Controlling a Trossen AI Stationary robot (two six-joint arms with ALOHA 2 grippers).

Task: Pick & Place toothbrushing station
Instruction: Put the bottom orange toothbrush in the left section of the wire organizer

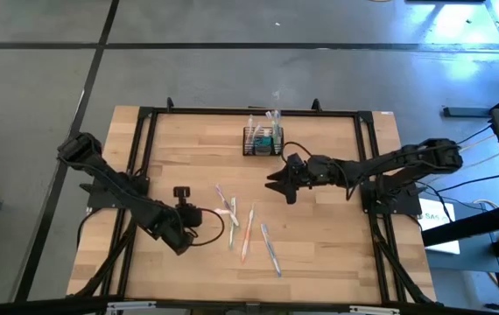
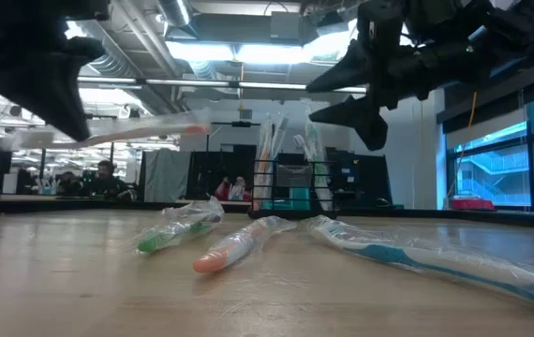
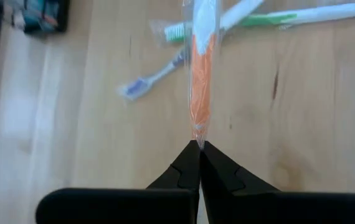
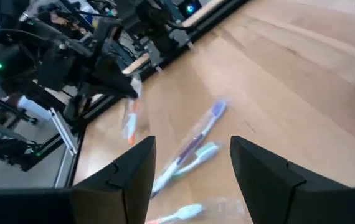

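Two dark arms flank bare wooden tabletop. Left gripper (image 3: 198,149), toward the front left, pinches a plastic-wrapped orange toothbrush (image 3: 201,81) between closed fingers. Loose wrapped toothbrushes (image 1: 248,232) lie mid-table. Right gripper (image 1: 277,184) hovers half open, empty, just before the black wire-mesh caddy (image 1: 261,141) at the far edge.

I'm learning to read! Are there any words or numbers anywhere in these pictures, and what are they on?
None can be read.
Teal tubes in the caddy: any print is too small to read.
Toothbrush wrappers: no print shows.
Paper beside the table: its marks are too blurred.
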